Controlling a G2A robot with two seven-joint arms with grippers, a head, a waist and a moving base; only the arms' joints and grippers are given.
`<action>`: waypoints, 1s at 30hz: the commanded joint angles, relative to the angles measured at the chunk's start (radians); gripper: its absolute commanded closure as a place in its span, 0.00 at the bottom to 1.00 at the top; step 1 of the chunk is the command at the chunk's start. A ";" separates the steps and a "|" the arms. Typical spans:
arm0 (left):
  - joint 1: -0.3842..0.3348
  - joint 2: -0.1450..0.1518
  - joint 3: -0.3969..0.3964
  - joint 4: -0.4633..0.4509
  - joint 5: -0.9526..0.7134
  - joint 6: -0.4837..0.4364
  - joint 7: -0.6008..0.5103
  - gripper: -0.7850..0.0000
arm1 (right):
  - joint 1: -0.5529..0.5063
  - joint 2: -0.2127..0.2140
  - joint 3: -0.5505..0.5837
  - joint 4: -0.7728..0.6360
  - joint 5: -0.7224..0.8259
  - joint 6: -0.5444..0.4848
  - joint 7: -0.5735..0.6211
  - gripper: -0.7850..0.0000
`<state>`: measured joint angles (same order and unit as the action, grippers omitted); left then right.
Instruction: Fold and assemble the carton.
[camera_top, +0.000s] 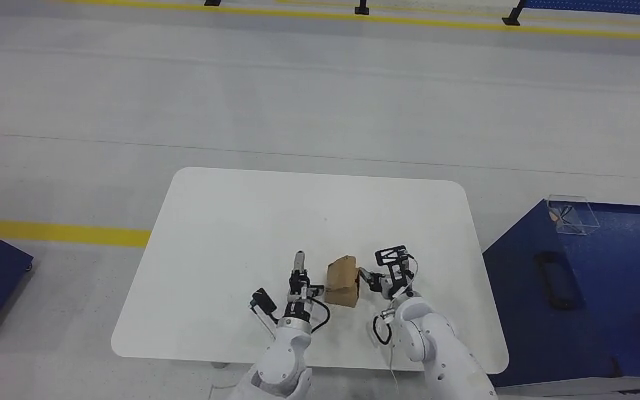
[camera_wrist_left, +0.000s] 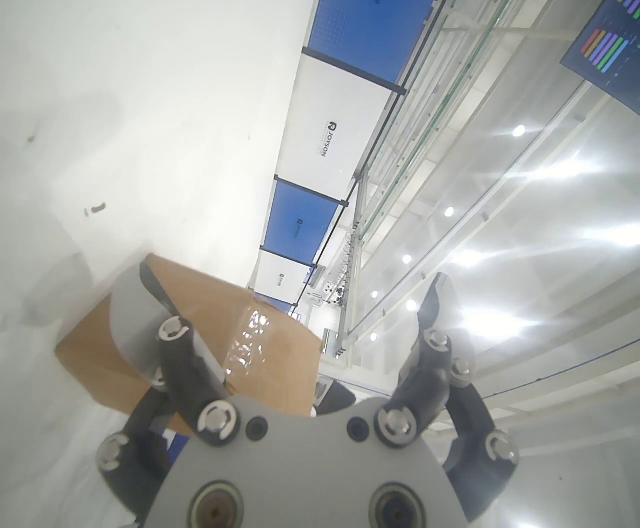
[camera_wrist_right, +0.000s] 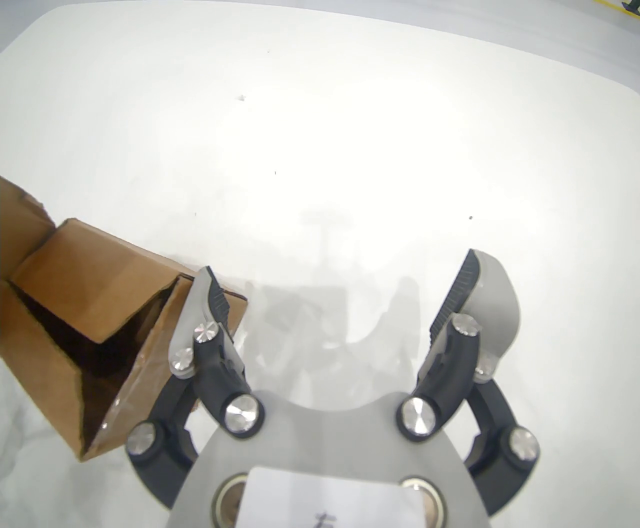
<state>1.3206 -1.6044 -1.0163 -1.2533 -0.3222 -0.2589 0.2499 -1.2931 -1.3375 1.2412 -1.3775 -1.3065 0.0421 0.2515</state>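
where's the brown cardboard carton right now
In the top view the brown cardboard carton sits near the front edge of the white table, between the left gripper and the right gripper.

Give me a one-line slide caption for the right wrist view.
Open right gripper beside the brown carton, whose end stands open, on the white table.

One carton (camera_top: 342, 281) is in view, on one surface (camera_top: 300, 210). There are two arms, the left arm (camera_top: 285, 340) and the right arm (camera_top: 430, 340). Each carries one pair of jaws, two pairs in all. Each pair has two fingers (camera_wrist_right: 205, 300), four altogether. Off the surface there are two blue units (camera_top: 560, 290), one clear box (camera_top: 572, 213) and two yellow floor lines (camera_top: 70, 233).
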 joint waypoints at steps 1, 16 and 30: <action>0.036 0.007 -0.008 -0.036 0.011 0.014 -0.045 0.00 | 0.014 -0.002 -0.010 0.012 0.000 -0.014 -0.003 0.00; 0.153 0.029 -0.137 -0.209 -0.285 0.148 -0.191 0.00 | 0.035 -0.005 -0.011 0.023 0.036 -0.072 -0.063 0.00; 0.134 0.085 -0.146 -0.330 0.126 0.480 -0.428 0.00 | -0.079 0.013 0.074 -0.166 0.053 -0.067 -0.009 0.00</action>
<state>1.4541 -1.5188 -1.1628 -1.5843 -0.1951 0.2223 -0.1791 -1.3726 -1.3239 1.3151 -1.5443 -1.2527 -0.0255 0.2432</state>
